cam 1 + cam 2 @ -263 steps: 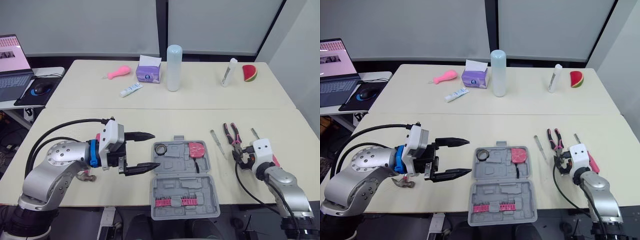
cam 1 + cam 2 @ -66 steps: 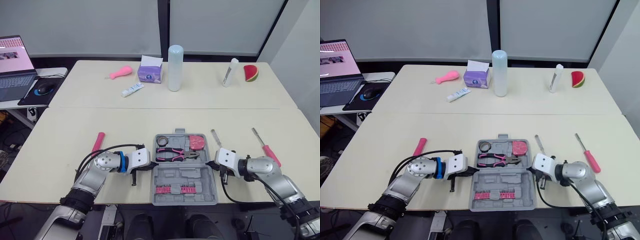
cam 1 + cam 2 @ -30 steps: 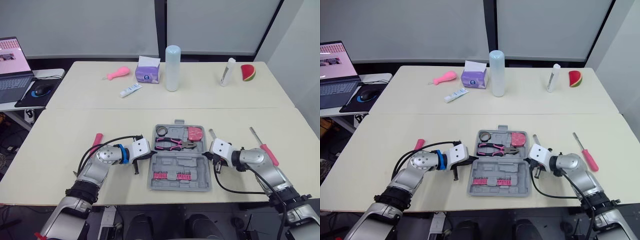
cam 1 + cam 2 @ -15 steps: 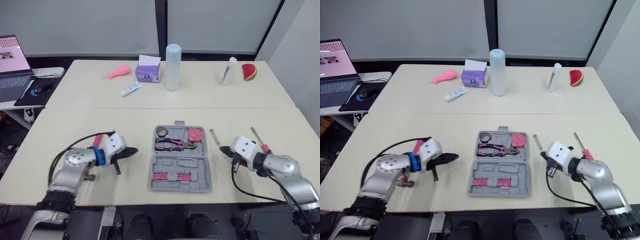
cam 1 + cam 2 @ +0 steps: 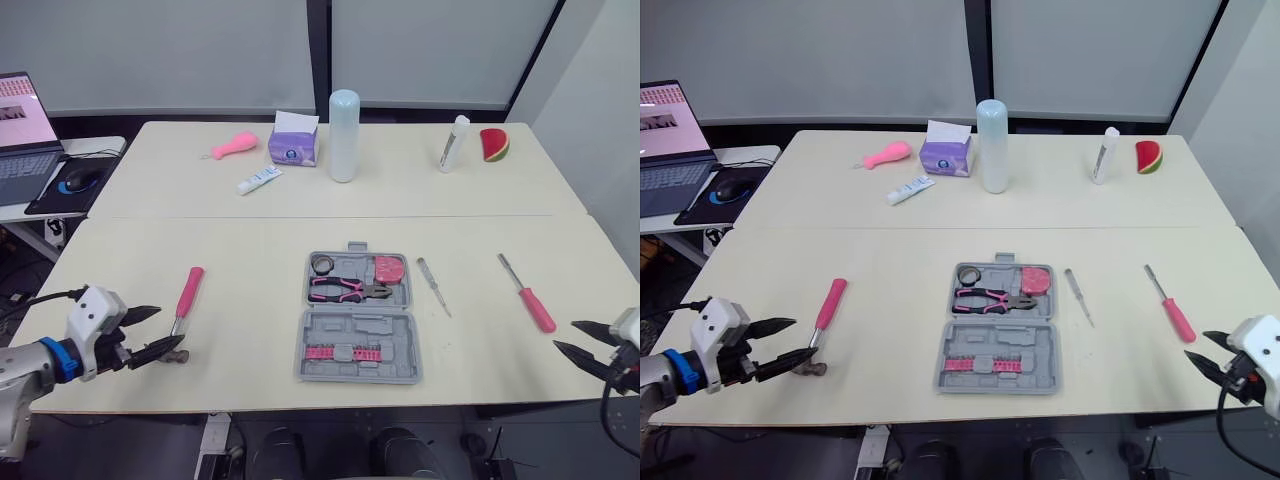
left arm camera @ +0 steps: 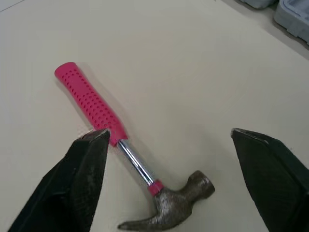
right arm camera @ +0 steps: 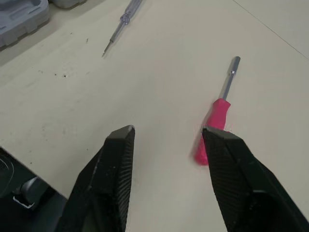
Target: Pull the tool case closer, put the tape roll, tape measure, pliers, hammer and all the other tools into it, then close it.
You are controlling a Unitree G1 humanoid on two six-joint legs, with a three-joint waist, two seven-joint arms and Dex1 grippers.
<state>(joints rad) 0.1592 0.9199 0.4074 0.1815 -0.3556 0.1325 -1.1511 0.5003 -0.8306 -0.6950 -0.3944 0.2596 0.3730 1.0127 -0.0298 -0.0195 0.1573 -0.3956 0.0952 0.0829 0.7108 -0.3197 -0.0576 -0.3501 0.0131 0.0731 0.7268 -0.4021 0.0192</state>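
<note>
— Fingers first, from the head views: how do they stand?
— Both pairs hold nothing. The left fingers (image 5: 140,313) are spread wide, low at the near left corner of the tabletop (image 5: 250,250), right by the head of the hammer (image 5: 188,290). The right fingers (image 5: 595,329) are parted at the near right edge, near the pink screwdriver (image 5: 533,305).
— And the tool case (image 5: 370,325)?
— It lies open and flat in the middle, close to the front edge, so the pull looks done to me. The tape roll (image 5: 322,263), pliers (image 5: 345,288) and tape measure (image 5: 390,269) lie in its far half (the near half carries a pink strip of bits (image 5: 335,352)).
— What is left out?
— The hammer, left of the case and well apart from it. There is also a slim screwdriver (image 5: 435,287) near the case's right side, and the pink one farther right.
— Left wrist view?
— The hammer lies on the tabletop between the two wide fingers, head end toward the wrist, with no grip on it.
— Right wrist view?
— The pink screwdriver lies ahead of the parted fingers, ungripped. The slim one is beyond it, toward a corner of the case.
— So how far along?
— About halfway, I'd judge. Three tools are in and three are to go, then the lid.
</note>
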